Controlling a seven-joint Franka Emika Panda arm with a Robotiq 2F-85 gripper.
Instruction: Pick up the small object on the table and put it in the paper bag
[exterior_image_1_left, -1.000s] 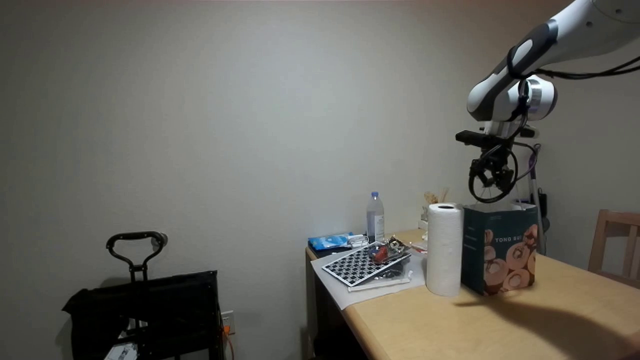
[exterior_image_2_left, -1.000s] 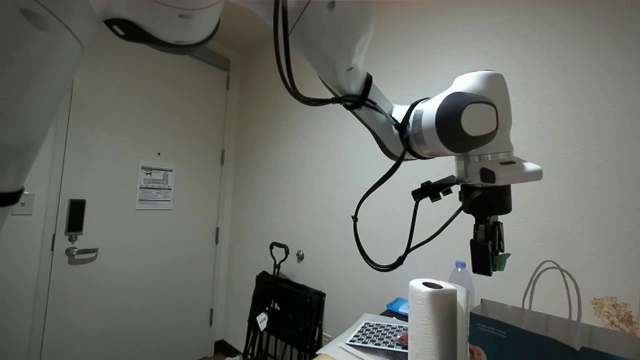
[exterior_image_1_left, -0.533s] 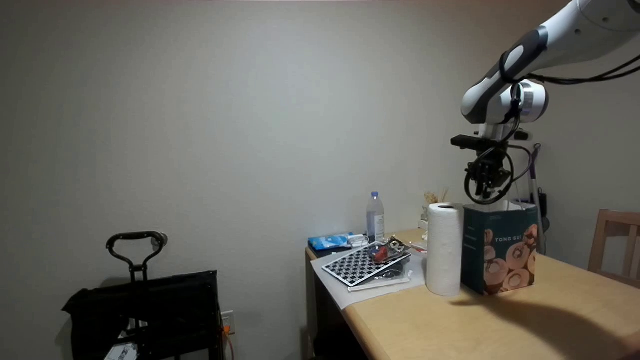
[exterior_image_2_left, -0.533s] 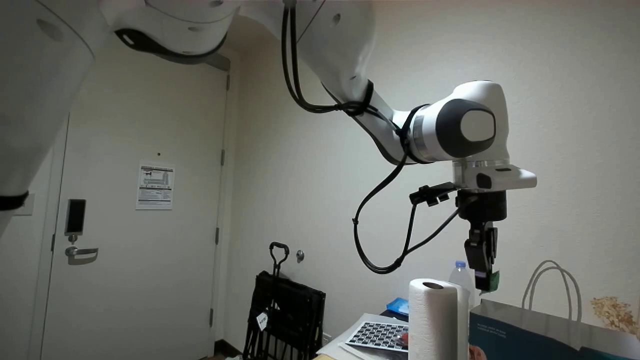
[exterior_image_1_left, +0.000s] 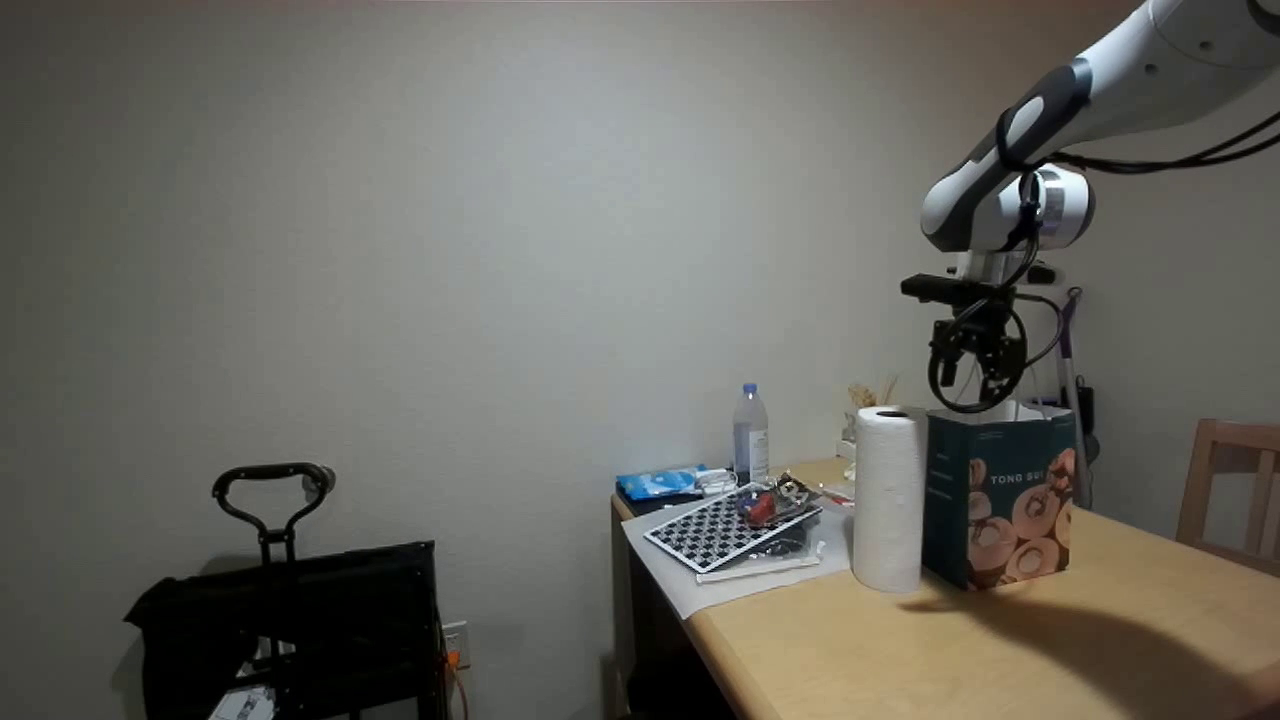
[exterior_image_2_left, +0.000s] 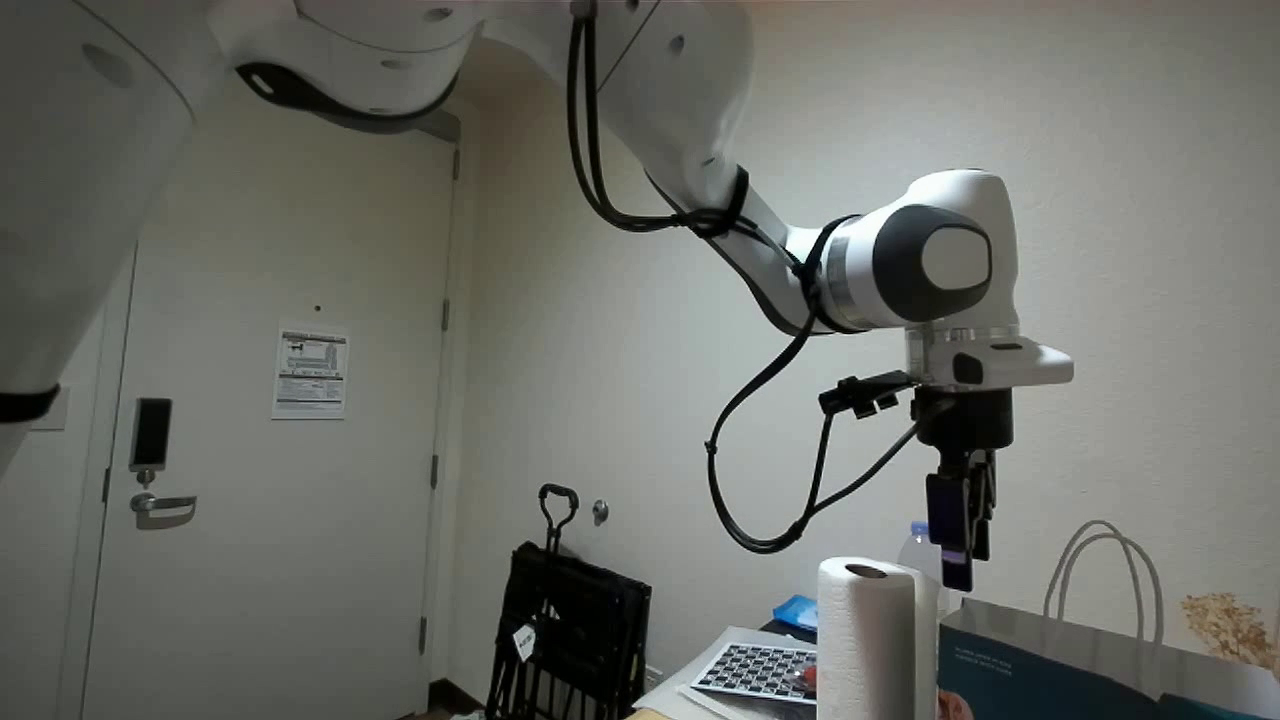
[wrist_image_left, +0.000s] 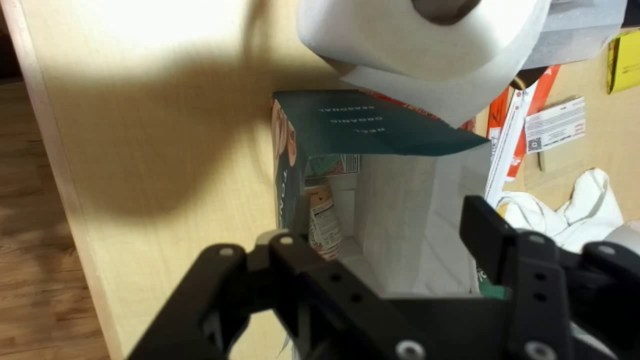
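Observation:
The teal paper bag (exterior_image_1_left: 1010, 500) stands upright on the table with its top open, and shows in both exterior views. My gripper (exterior_image_2_left: 968, 565) hangs over its mouth with fingers parted. Looking down in the wrist view, the jaws are wide apart with nothing between them; one fingertip (wrist_image_left: 472, 215) is over the far side of the bag. The small object is no longer seen at the fingers. A green patch (wrist_image_left: 492, 290) peeks out beside the finger; whether it is that object I cannot tell. Inside the bag lie a printed paper cup (wrist_image_left: 325, 220) and a barcoded packet (wrist_image_left: 332, 165).
A white paper roll (exterior_image_1_left: 888, 500) stands close against the bag's side. Thin handles (exterior_image_2_left: 1105, 570) rise from the bag near the gripper. A bottle (exterior_image_1_left: 750, 435), a checkered board (exterior_image_1_left: 715, 530) and a blue packet (exterior_image_1_left: 660, 483) are further back on the table.
The arm has come down slightly over the bag. The jaws have parted, and the small green object that was at the fingertips no longer shows there.

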